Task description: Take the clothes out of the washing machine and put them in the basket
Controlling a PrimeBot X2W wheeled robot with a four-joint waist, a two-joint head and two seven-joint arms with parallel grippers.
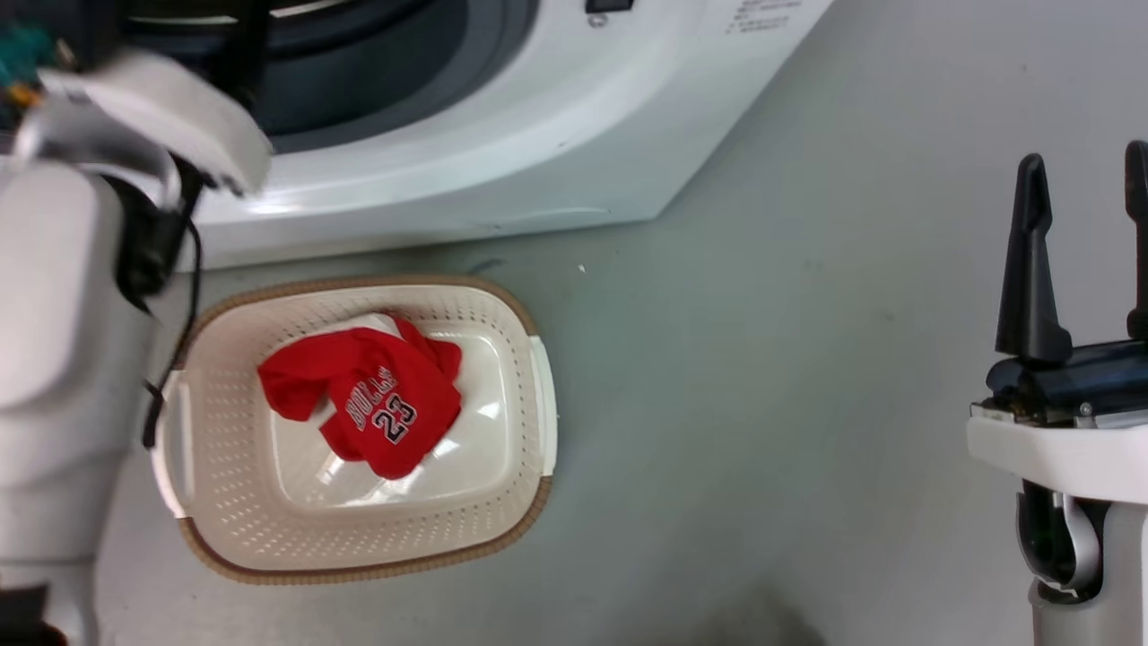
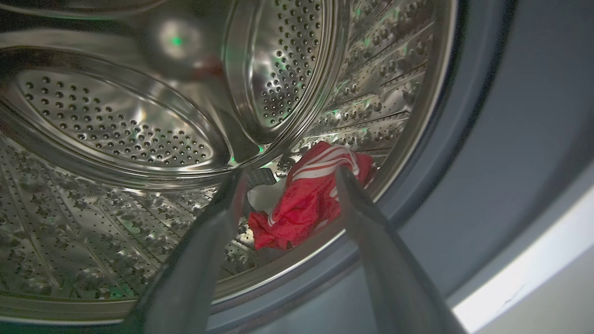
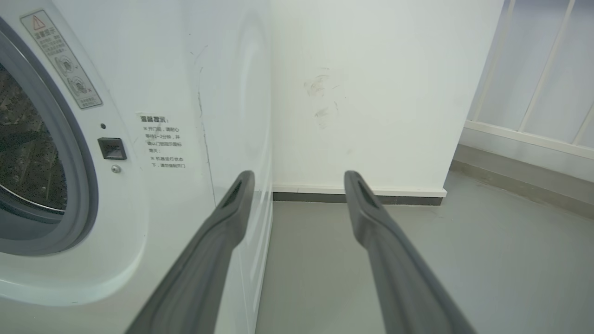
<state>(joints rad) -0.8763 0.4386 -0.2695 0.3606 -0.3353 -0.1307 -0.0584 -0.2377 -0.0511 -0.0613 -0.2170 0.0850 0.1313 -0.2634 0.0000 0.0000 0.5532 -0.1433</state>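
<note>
1. Left hand point(image 2: 290, 176) is open. Its two long dark fingers are spread at the mouth of the washing machine point(image 1: 538, 144) and hold nothing.
2. Just beyond its fingertips, seen through the gap between them, a crumpled red garment point(image 2: 306, 204) with white striped trim lies low in the drum point(image 2: 116, 125), close to the front lip.
3. The drum is shiny perforated steel with smooth, rounded raised panels. A smooth grey gasket point(image 2: 510, 139) curves round on the right-finger side of this hand.
4. The right hand point(image 3: 298, 176) is also open and empty. Its matt dark, tapered fingers point past the machine's white corner toward a pale wall point(image 3: 371, 93) and the grey floor point(image 3: 464, 260).
5. Left of the right hand, the glossy machine front carries a warning sticker point(image 3: 60, 58) with a red triangle, a small black square socket point(image 3: 112, 148), and a block of Chinese print point(image 3: 162, 141) too small to read.
6. Well to the left of the right hand, a red jersey point(image 1: 377, 408) lies bunched in the basket point(image 1: 529, 511). It is printed "BULLS" above "23".
7. The basket is cream plastic, a rounded rectangle with perforated walls, a brown woven-look rim and white handles point(image 1: 543, 395). It stands on the floor just in front of the machine.
</note>
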